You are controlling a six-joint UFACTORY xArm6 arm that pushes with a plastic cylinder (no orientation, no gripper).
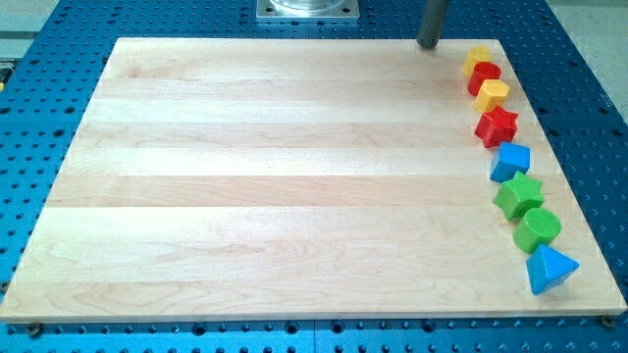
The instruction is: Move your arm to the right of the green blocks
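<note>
A green star block and a green cylinder block lie near the board's right edge, low in a curved column of blocks. My tip rests at the board's top edge, far above and to the left of both green blocks. The rod comes down from the view's top.
The column along the right edge runs from the top: yellow block, red block, yellow hexagon, red star, blue block, then the greens, then a blue triangle. The wooden board lies on a blue perforated table.
</note>
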